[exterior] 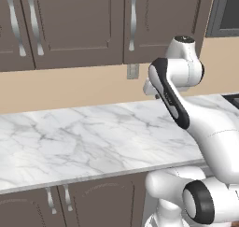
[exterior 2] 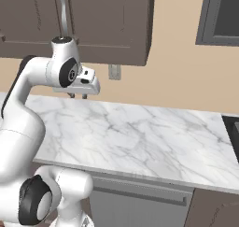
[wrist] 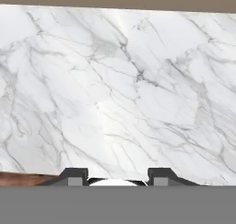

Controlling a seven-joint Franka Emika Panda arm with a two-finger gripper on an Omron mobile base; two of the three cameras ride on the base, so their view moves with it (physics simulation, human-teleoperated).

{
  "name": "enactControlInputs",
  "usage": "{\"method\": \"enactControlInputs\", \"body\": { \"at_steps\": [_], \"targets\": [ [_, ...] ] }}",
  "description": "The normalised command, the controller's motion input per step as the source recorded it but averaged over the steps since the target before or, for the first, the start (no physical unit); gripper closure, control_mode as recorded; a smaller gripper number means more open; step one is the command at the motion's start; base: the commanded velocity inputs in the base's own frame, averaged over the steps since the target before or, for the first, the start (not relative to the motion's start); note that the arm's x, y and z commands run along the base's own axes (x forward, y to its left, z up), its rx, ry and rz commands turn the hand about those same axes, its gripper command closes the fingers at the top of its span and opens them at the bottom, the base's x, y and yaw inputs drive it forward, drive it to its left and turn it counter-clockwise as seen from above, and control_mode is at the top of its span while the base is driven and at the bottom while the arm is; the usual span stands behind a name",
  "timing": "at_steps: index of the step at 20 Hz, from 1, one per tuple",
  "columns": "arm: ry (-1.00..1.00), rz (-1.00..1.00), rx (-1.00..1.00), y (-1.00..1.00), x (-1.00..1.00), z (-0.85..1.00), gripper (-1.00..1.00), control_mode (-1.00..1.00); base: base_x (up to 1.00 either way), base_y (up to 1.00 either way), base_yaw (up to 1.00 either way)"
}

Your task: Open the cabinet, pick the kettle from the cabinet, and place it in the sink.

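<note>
Three wavy handles (exterior: 133, 21) on shut cabinet (exterior: 74, 25) doors — marble counter (exterior: 84, 142) below.

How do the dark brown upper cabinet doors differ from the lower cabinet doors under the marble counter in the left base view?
The upper cabinet doors hang on the wall above the marble counter; the lower cabinet doors sit beneath it. The upper doors carry long wavy silver handles; the lower doors' handles are much shorter. Both sets are dark brown, and all are shut.

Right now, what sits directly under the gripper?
Under the gripper lies bare white marble counter, seen between its parted fingertips, which hold nothing. The cabinet above is shut, so its inside is hidden.
</note>
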Motion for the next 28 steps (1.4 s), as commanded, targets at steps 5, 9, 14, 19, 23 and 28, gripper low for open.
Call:
{"method": "enactControlInputs", "body": {
  "at_steps": [5, 9, 14, 19, 23, 28],
  "targets": [
    [-0.15, 0.00, 0.00, 0.01, -0.08, 0.01, -1.00, -1.00, 0.00, 0.00, 0.00],
    [-0.42, 0.00, 0.00, 0.11, -0.12, 0.10, -1.00, -1.00, 0.00, 0.00, 0.00],
    [-0.35, 0.00, 0.00, 0.17, -0.07, 0.18, -1.00, -1.00, 0.00, 0.00, 0.00],
    [-0.14, 0.00, 0.00, 0.17, -0.03, 0.28, -1.00, -1.00, 0.00, 0.00, 0.00],
    [-0.13, 0.00, 0.00, 0.17, -0.05, 0.29, -1.00, -1.00, 0.00, 0.00, 0.00],
    [-0.07, 0.00, 0.00, 0.18, -0.03, 0.29, -1.00, -1.00, 0.00, 0.00, 0.00]
  ]
}}
